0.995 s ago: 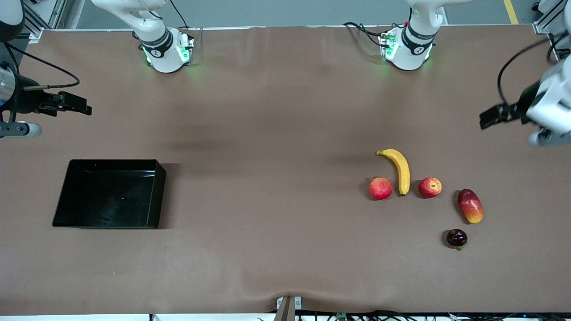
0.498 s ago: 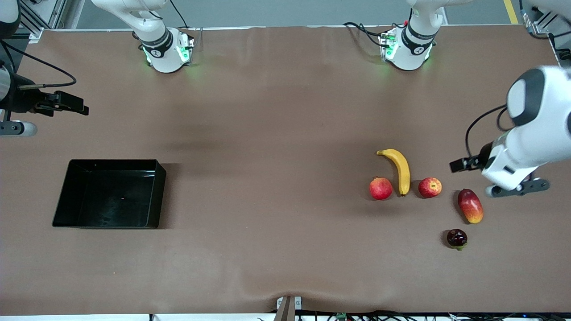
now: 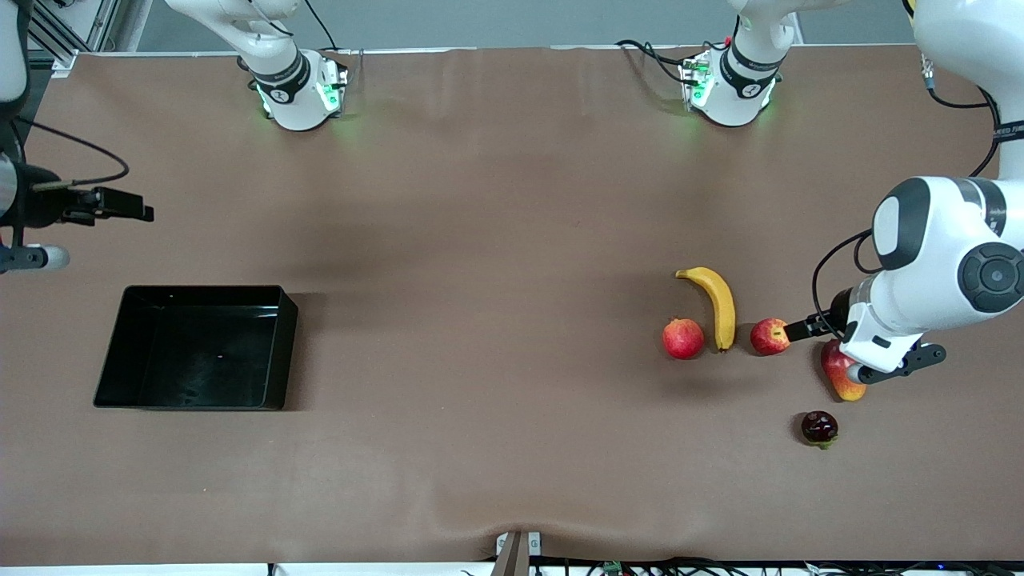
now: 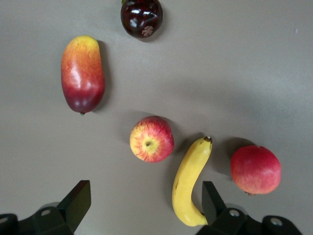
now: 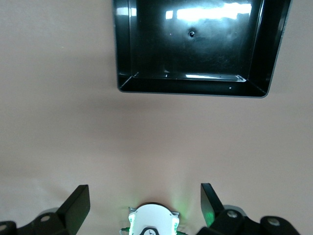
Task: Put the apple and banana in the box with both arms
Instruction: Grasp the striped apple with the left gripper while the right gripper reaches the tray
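**A:** Which step is in hand, in your opinion?

**B:** I judge it is the approach to the first fruit. The left gripper (image 3: 800, 329) hangs over the table just beside the small round red apple with a yellowish patch at the stem (image 3: 770, 337), with its two fingers spread wide and nothing between them. In the left wrist view the apple (image 4: 151, 139) lies between the lines of the two fingers, not yet inside them.

**A:** And the other things of the task?

**B:** The long curved yellow banana (image 3: 717, 304) lies beside the apple, toward the right arm's end, between it and a deeper pink-red round fruit with a crown tip (image 3: 682, 338). The shallow glossy black plastic box (image 3: 128, 344) stands well apart, at the right arm's end of the brown table (image 3: 496, 240), and it holds no fruit.

**A:** The right arm?

**B:** It is moving. The right gripper (image 3: 132, 210) is over the table near the box, fingers also spread, holding nothing.

**A:** What does the next move call for?

**B:** I think the left gripper must come over the apple and lower around it before it closes. The elongated red-yellow mango (image 3: 840, 374) and a dark purple round fruit (image 3: 819, 427) are close; it should not push them.
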### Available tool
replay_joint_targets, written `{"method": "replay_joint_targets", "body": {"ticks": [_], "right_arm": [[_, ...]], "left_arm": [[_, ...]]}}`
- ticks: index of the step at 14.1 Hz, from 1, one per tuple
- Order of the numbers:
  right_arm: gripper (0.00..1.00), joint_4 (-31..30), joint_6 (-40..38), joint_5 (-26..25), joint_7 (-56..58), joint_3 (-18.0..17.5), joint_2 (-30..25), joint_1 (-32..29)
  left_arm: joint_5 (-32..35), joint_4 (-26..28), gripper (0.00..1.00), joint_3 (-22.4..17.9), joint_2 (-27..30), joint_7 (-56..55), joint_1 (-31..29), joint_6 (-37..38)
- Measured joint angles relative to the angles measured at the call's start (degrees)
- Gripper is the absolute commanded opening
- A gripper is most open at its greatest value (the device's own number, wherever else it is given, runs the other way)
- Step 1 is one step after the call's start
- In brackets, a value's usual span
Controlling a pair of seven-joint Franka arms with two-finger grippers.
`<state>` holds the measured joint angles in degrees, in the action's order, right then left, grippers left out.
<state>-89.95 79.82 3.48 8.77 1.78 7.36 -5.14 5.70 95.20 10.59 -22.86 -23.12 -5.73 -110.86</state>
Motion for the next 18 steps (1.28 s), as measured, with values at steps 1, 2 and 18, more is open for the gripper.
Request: {"method": "replay_joint_targets", "body": {"ticks": [1, 2, 18], "right_arm": [[1.0, -0.22, 0.66, 0.0, 0.48, 0.06, 0.67, -0.38], [1.0, -0.82, 1.61, -0.12, 0.61, 0.08, 1.08, -0.47], [1.0, -17.18, 30.39, -2.14, 3.24, 0.19, 5.02, -3.95]], "left_arm": [[0.0, 0.02, 1.0, 0.0, -0.41, -0.27, -0.2, -0.53], [0.0, 0.03, 1.0, -0.01, -0.74, -0.42, -0.47, -0.97], [0.0, 1.5, 1.0, -0.04, -2.75, -0.51, -1.16, -5.49]]}}
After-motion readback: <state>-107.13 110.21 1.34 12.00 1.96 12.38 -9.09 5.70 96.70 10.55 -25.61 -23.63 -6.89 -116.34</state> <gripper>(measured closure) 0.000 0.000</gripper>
